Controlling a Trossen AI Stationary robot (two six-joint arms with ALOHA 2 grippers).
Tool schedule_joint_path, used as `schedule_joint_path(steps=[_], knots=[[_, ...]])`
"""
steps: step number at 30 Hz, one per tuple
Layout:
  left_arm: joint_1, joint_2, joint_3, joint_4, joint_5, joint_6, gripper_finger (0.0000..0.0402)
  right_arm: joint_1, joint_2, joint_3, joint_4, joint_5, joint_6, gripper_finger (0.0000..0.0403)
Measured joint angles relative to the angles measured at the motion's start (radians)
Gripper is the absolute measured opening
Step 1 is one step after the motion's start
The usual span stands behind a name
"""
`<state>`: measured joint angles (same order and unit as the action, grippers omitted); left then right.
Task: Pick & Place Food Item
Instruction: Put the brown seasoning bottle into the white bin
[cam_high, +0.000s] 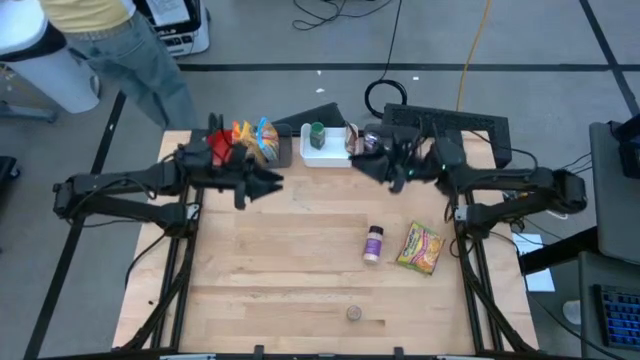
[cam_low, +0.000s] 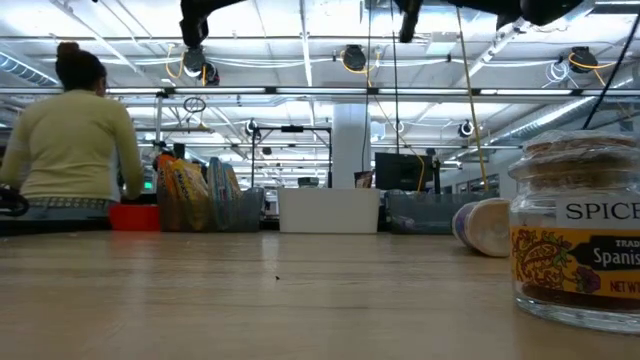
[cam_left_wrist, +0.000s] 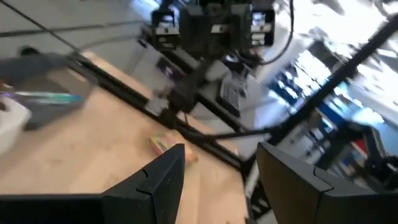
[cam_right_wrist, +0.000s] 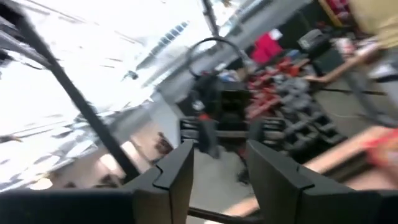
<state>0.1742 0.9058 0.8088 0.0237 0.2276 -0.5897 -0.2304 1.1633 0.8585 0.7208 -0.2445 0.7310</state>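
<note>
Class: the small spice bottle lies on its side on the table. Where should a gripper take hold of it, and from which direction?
Grip the spice bottle across the middle of its round body, coming straight down from above. It lies on its side, so the jaws should probably straddle its width, not its length.

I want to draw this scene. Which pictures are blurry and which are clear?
High view: clear, even light; the noodle packet and small bottle are easy to see. Low view: the spice jar is close and readable, with bright ceiling lights behind. Left wrist view: smeared by motion. Right wrist view: also smeared, with a washed-out white patch.
</note>
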Motion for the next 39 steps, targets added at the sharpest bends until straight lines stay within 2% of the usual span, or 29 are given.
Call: schedule_joint_path(steps=[4,10,17,24,26,29,34,39], knots=[[-0.105,0.033,0.000,0.002,-0.037,0.009,0.0209,0.137,0.083,0.000,0.156,0.117,0.022,0.0170],[-0.252,0.119,0.000,0.072,-0.097,-0.004,0.0209,0.263,0.205,0.000,0.250,0.276,0.099,0.0232],[-0.395,0.251,0.000,0.247,-0.188,-0.027,0.0209,0.315,0.316,0.000,0.403,0.367,0.142,0.0286],[-0.466,0.388,0.000,0.404,-0.254,-0.109,0.0209,0.317,0.341,0.000,0.428,0.508,0.223,0.0292],[-0.474,0.426,0.000,0.455,-0.276,-0.139,0.0209,0.313,0.338,0.000,0.416,0.492,0.231,0.0289],[-0.477,0.486,0.000,0.545,-0.328,-0.198,0.0209,0.302,0.314,-0.001,0.421,0.322,0.123,0.0285],[-0.473,0.577,0.000,0.703,-0.367,-0.256,0.0209,0.317,0.223,0.000,0.374,0.093,0.099,0.0284],[-0.467,0.645,0.000,0.852,-0.402,-0.311,0.0209,0.375,0.073,0.000,0.131,0.022,0.071,0.0283]])
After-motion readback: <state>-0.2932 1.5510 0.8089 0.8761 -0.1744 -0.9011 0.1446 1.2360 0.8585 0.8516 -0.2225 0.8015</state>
